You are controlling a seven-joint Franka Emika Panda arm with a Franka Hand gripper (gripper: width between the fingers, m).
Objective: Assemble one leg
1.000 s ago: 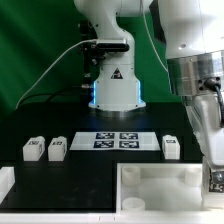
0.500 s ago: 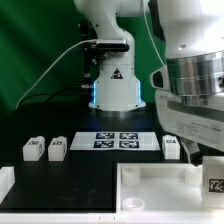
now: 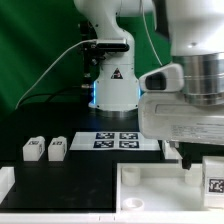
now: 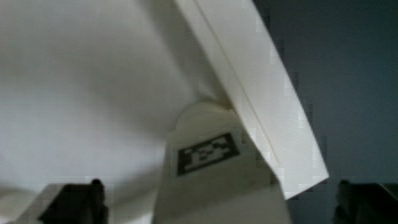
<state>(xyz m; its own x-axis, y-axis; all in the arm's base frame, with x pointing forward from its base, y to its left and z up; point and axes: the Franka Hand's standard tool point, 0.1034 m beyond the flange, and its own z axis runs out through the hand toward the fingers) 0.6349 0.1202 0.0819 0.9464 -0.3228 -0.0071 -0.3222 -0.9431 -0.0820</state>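
White plastic filled most of the wrist view: a leg (image 4: 217, 160) with a square tag stood against the raised rim of the large tray-like piece (image 4: 89, 90), between the gripper (image 4: 221, 203) fingertips (image 4: 75, 203), which were spread wide and touched nothing. In the exterior view, the gripper was in sight at the right. Two more legs (image 3: 33, 148) (image 3: 57, 148) sat side by side on the black table (image 3: 90, 170) at the exterior view's left, beside the marker board (image 3: 112, 140); the leg (image 3: 215, 185) between the fingertips showed at the right edge.
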